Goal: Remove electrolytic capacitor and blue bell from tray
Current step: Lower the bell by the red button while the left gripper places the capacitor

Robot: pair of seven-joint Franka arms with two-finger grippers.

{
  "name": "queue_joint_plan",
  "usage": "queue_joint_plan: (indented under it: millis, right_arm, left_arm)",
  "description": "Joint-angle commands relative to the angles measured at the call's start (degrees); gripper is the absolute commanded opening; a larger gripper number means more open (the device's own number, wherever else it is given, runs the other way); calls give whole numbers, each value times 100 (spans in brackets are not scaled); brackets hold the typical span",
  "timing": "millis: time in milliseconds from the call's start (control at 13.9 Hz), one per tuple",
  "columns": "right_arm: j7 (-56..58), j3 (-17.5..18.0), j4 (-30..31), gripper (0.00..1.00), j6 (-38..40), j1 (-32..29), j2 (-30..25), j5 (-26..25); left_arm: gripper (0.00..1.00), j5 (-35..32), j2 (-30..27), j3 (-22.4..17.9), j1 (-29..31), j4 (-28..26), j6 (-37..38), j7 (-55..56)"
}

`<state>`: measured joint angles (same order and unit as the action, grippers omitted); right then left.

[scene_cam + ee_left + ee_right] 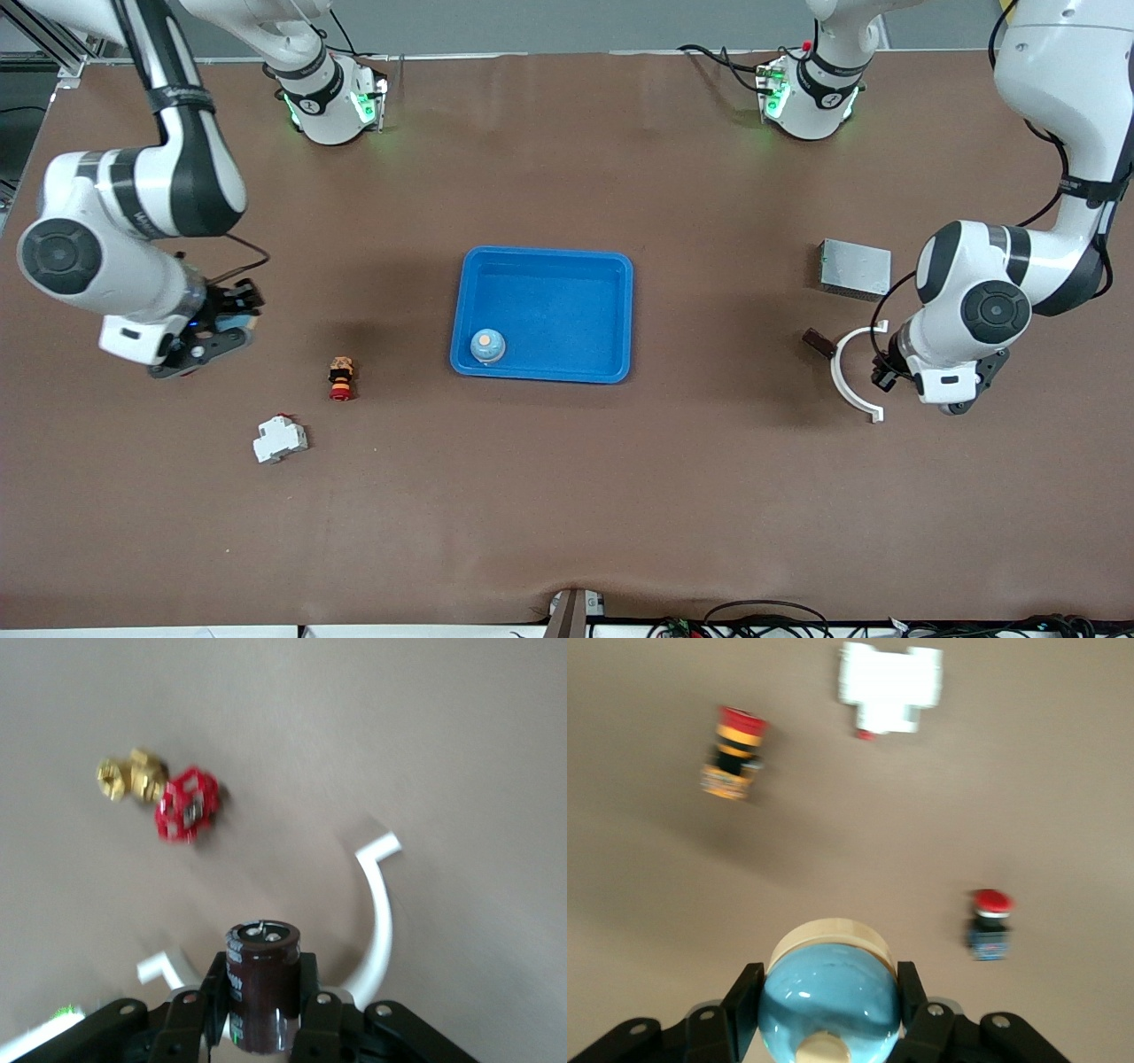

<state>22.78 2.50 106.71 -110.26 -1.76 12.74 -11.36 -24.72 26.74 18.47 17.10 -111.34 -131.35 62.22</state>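
Now both parts are out and ready to be put down.
Front view: the tray (542, 257) sits mid-table, with a second blue domed piece (488, 346) in its camera-side corner toward the right arm's end. The right gripper (237, 301) hangs near that end's edge, and the left gripper (881, 368) hangs beside a white arc (842, 377). Left wrist view: its fingers (213, 988) are clenched on the electrolytic capacitor (262, 979), clear of the tray. Right wrist view: the right pincer grasps the blue bell (829, 1005) above bare table. Next, probably, each lowers and releases without knocking neighbours.
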Motion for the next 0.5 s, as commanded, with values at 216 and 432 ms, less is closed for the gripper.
queue_joint_plan:
  millis: [216,432]
  right_arm:
    - [1385,145,-159,16,-1215,-1027,1062,-200]
    - [1484,154,-290,16,-1463,-1107,1547,-165]
  left_arm:
    - [0,-964,-47,78,486,-599,-602,-570]
    - [0,-982,-11,87,470,-661,-655,-746]
